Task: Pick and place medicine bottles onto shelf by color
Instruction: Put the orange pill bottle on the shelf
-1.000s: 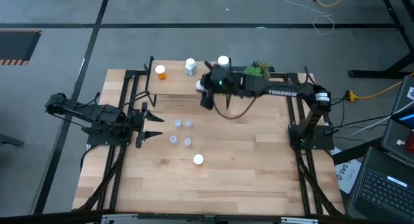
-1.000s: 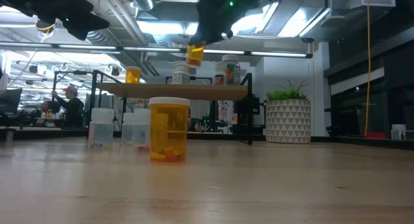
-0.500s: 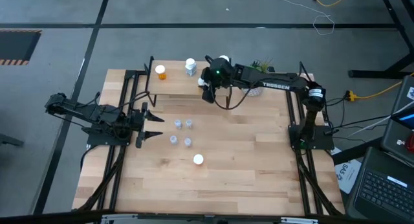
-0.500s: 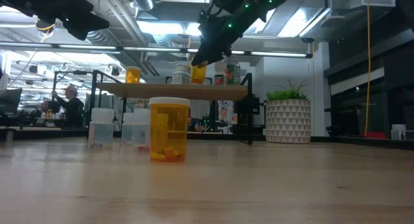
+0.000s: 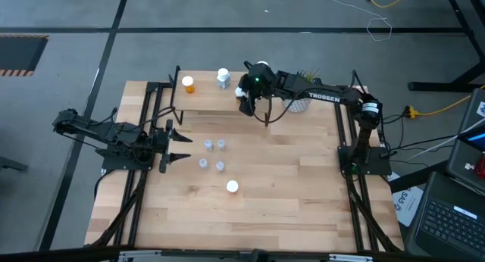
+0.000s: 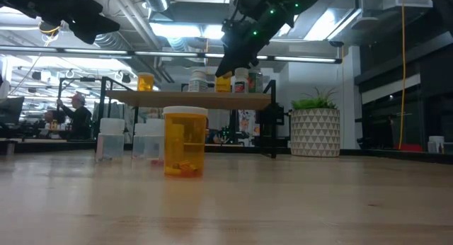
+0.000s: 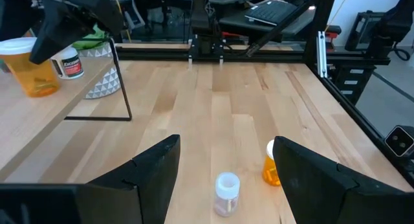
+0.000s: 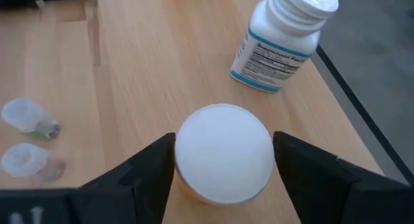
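On the bench, clear bottles (image 5: 213,154) wait near centre. At twelve o'clock the right pincer (image 8: 223,160) is open around an orange bottle (image 6: 223,83) on the shelf (image 6: 187,98); back away gently. Left pincer (image 5: 179,146) idles open at nine.

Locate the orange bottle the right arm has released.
The orange bottle sits between the right gripper jaws on the shelf, beside the white labelled bottle.

right pincer (image 5: 244,95) open, left pincer (image 5: 176,146) spread
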Controlling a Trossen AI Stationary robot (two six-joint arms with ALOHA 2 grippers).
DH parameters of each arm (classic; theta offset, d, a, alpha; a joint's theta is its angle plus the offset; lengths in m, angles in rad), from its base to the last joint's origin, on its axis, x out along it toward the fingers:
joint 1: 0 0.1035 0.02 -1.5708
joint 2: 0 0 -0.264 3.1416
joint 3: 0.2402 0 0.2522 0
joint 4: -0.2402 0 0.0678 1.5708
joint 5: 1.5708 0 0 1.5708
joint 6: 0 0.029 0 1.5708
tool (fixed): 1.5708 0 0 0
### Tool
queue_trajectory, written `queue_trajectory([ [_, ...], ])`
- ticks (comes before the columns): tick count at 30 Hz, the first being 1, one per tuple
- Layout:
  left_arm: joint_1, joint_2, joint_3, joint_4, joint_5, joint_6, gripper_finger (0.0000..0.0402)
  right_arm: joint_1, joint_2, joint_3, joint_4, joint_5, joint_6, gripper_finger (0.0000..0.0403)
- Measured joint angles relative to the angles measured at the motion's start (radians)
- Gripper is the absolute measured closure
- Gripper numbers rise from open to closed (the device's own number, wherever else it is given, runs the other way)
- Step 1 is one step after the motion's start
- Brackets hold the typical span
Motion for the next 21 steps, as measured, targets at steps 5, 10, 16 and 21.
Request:
queue_trajectory([
  [5, 0.0, 0.0, 0.0, 0.0, 0.0, 0.0, 0.0159, 0.005, 0.0, 0.002, 0.008, 0.0, 0.002, 0.0133],
  [10, 0.0, 0.0, 0.0, 0.0, 0.0, 0.0, 0.0159, 0.023, 0.0, 0.054, 0.002, 0.002, 0.003, 0.0132],
  [16, 0.0, 0.0, 0.0, 0.0, 0.0, 0.0, 0.0159, 0.06, 0.0, 0.174, -0.053, 0.078, 0.013, 0.0131],
  [21, 0.0, 0.0, 0.0, 0.0, 0.0, -0.01, 0.0159, 0.119, -0.001, 0.254, -0.162, 0.005, 0.069, 0.0131],
])
